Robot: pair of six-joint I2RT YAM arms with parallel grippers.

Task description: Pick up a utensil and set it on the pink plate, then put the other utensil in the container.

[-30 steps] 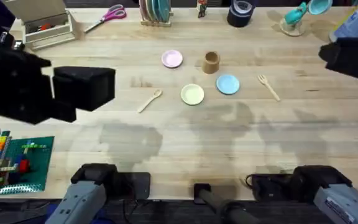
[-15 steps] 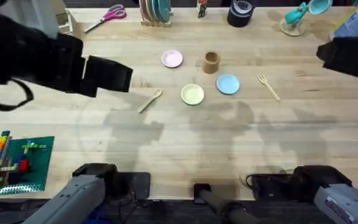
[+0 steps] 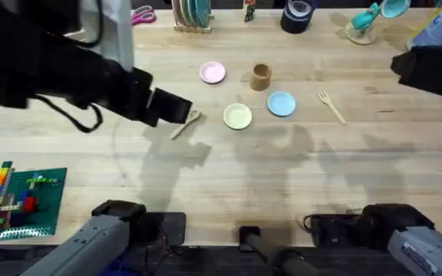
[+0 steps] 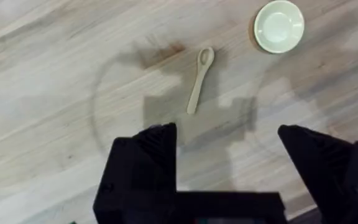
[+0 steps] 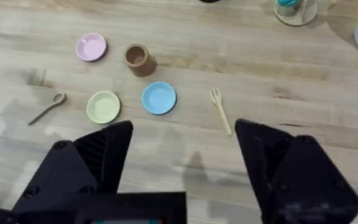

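The wooden spoon point(image 3: 184, 124) lies left of the yellow plate point(image 3: 238, 116). My left gripper point(image 3: 176, 110) hovers just left of the spoon's bowl, well above the table. In the left wrist view the spoon point(image 4: 200, 79) lies ahead of the open left gripper point(image 4: 229, 155), with nothing between the black fingers point(image 4: 148, 155). The pink plate point(image 3: 212, 73) sits beside the brown container point(image 3: 261, 76). The wooden fork point(image 3: 331, 106) lies right of the blue plate point(image 3: 282, 103). In the right wrist view my right gripper point(image 5: 182, 162) is open above the fork point(image 5: 220, 109), far from it.
Along the back edge stand pink scissors point(image 3: 136, 15), a plate rack point(image 3: 192, 14), a black tape roll point(image 3: 296, 15) and a teal object point(image 3: 371, 19). A green brick board point(image 3: 21, 201) lies at the front left. The right arm point(image 3: 432, 69) hangs at the right edge.
My left arm has moved down and a little to the right, ending beside the spoon. The right arm and all table objects have stayed put.
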